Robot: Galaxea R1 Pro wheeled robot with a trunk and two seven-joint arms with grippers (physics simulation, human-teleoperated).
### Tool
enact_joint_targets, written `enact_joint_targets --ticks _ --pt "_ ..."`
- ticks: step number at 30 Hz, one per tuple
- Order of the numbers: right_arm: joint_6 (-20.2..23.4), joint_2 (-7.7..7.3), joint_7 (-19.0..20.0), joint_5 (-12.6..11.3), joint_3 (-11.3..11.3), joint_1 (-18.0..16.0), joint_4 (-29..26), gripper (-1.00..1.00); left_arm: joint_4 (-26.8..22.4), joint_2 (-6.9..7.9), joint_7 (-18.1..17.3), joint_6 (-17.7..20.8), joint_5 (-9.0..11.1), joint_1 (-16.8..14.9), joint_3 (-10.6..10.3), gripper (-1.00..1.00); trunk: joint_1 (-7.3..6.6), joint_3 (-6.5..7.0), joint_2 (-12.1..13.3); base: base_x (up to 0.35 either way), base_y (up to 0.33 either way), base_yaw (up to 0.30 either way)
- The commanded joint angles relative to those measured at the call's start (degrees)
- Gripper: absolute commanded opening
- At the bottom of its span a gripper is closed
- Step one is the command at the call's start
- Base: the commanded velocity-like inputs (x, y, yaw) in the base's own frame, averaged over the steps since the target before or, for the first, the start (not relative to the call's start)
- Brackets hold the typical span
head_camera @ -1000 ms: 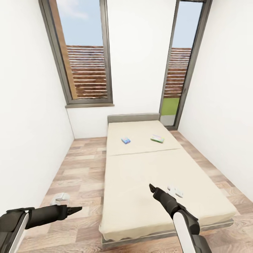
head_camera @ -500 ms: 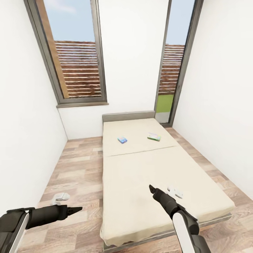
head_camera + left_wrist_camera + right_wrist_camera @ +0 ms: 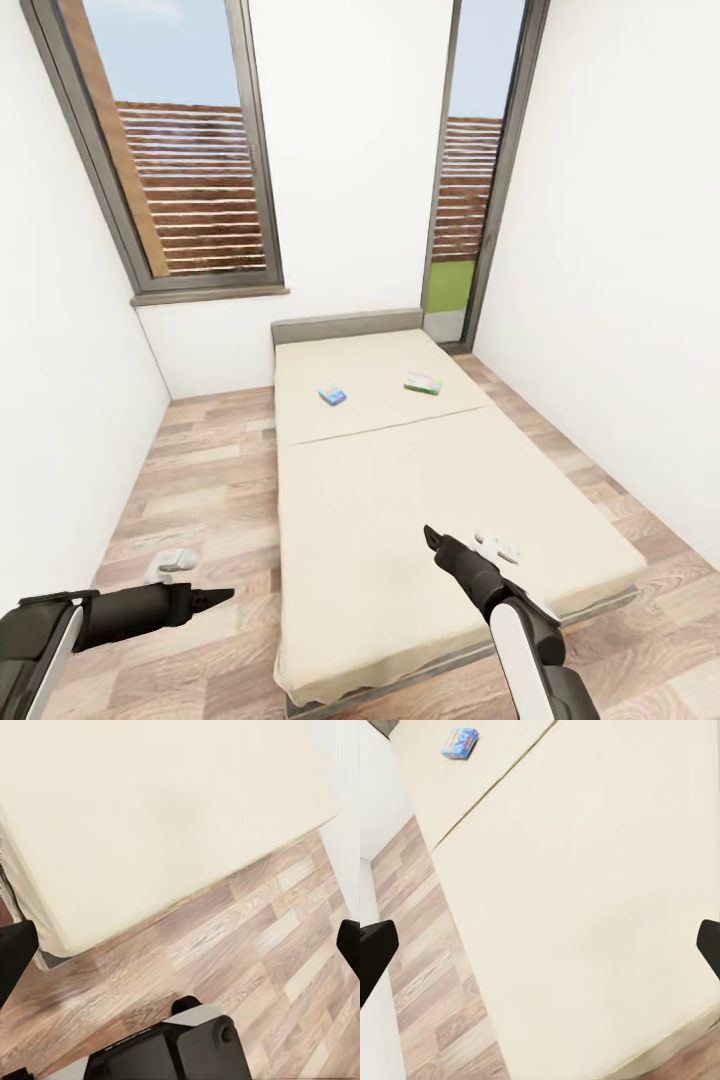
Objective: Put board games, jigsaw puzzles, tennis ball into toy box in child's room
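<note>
Bright, evenly lit simulated bedroom in daylight.

Light comes from two tall windows (image 3: 190, 160) on the far wall; white walls (image 3: 350, 170) are nearly washed out. Shadows are faint (a soft dark band under the bed (image 3: 400, 500) edge, seen in the head and left wrist views). No glare. Wide-angle stretch tilts the window frames outward. Small items on the bed look soft and low in detail.

Cream bed (image 3: 585, 892) spans most of frame, faint seam line crossing mattress. Small blue board game (image 3: 460, 742) lies flat on bed beyond seam, near bed edge. Wood-plank floor (image 3: 427, 982) runs alongside bed, white wall (image 3: 375, 787) past it. Right tool (image 3: 540, 945): two dark fingertips (image 3: 375, 945) at opposite frame edges, spread wide apart, nothing between them.
</note>
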Motion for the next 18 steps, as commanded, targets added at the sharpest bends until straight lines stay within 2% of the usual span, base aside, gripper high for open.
enact_joint_targets --ticks 1,10,18 --pt "0.24 0.05 -0.44 -0.61 -0.05 -0.07 -0.01 1.0 -0.02 0.01 -0.25 0.43 -0.04 -0.06 0.06 1.0 0.05 -0.21 -0.13 0.156 0.184 -0.14" --pt "0.2 -0.03 -0.47 -0.53 -0.15 -0.14 0.33 1.0 0.02 -0.01 -0.2 0.43 -0.07 -0.06 0.06 1.0 0.05 -0.9 -0.13 0.148 0.249 -0.133" --pt "-1.2 -0.11 -0.62 -0.5 -0.2 -0.14 0.56 1.0 0.05 0.02 -0.19 0.43 -0.16 -0.06 0.01 1.0 0.05 -1.05 -0.13 0.166 0.222 -0.03"
